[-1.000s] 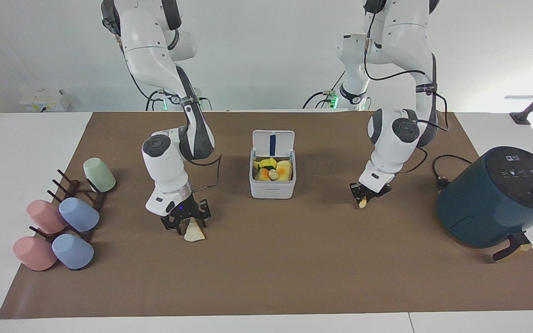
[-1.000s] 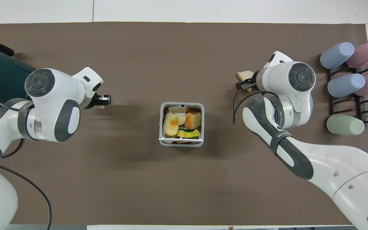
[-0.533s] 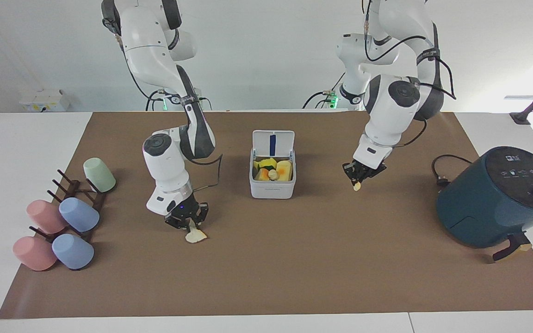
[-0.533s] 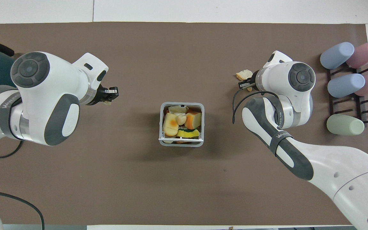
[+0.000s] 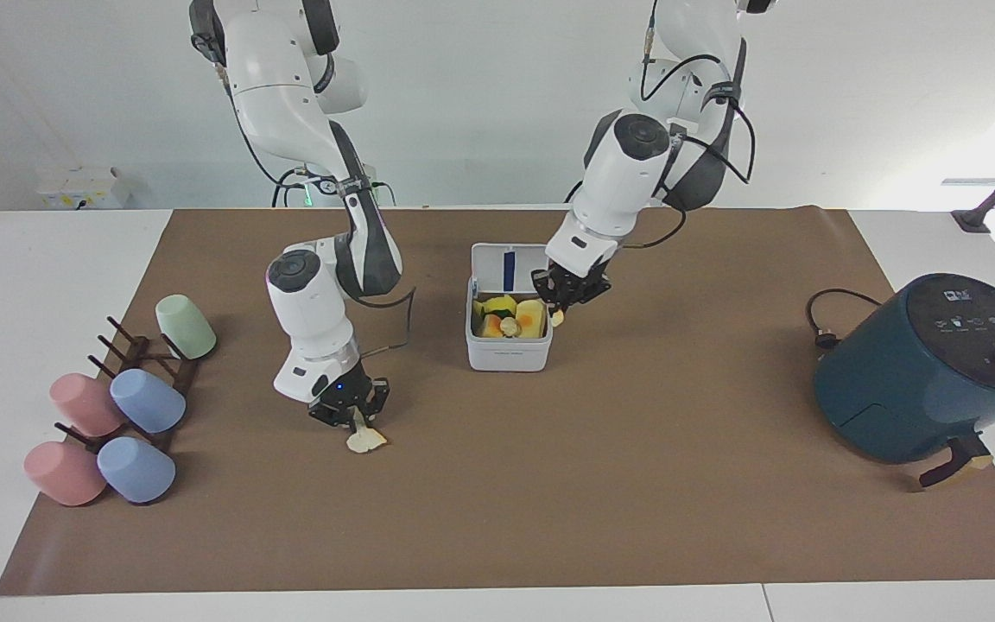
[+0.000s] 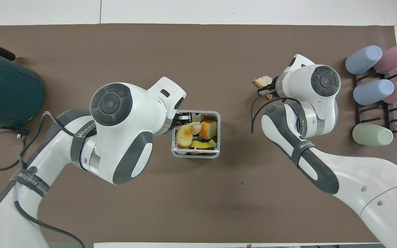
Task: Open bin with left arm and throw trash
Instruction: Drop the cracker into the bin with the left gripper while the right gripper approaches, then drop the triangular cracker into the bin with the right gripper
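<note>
Left gripper [image 5: 563, 304] pinches a small scrap [image 5: 557, 319] over the open bin's [image 5: 508, 354] edge, ready to drop; right gripper [image 5: 351, 418] grips the wedge [image 5: 365, 441] on the table.

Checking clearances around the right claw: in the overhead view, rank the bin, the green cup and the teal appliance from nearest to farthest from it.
1. Bin, mid-table, lid open.
2. Green cup, on the rack at the right arm's end.
3. Teal appliance, at the left arm's end.

The right claw grips a scrap.

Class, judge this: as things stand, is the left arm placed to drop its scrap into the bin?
Probably yes: the left claw, shut on a small scrap, hangs at the rim of the bin, whose lid stands open.
</note>
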Motion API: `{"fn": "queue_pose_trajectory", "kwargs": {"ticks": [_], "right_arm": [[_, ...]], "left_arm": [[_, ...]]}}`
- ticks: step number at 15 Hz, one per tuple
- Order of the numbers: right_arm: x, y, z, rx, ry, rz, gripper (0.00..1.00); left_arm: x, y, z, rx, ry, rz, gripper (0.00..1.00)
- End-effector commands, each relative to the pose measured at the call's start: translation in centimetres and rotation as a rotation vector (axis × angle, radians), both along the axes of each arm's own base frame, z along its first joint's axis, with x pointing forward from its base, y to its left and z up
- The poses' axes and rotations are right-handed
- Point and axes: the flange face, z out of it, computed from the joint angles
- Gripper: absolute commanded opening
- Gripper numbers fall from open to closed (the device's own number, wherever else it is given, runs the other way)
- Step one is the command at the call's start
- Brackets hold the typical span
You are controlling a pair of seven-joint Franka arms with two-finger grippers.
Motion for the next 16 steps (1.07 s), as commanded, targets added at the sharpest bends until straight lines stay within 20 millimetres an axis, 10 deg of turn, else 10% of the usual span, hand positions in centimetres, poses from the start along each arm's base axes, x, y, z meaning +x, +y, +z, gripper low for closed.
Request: {"fn": "queue_pose_trajectory", "kwargs": {"ticks": [1,2,3,11,16], "right_arm": [[0.3,0.0,1.9,-0.005,0.032,0.006,0.00],[0.3,0.0,2.8,-0.005,0.036,0.007,0.00],[0.4,0.4,4.1,-0.005,0.050,0.013,0.00],[1.2,2.3,12.8,0.070,0.170,-0.070,0.00],[-2.0,12.1,17.1,0.141,0.249,-0.328,0.00]], "left_arm": [[-1.5,-2.5,-0.4,-0.037,-0.026,-0.022,0.28],[-1.7,-2.7,-0.4,-0.039,-0.029,-0.024,0.95],[-1.8,-2.6,-0.4,-0.035,-0.021,-0.026,1.00],[-0.7,2.4,2.3,0.014,0.036,0.010,1.00],[1.8,12.0,5.8,0.102,0.027,-0.021,1.00]]}}
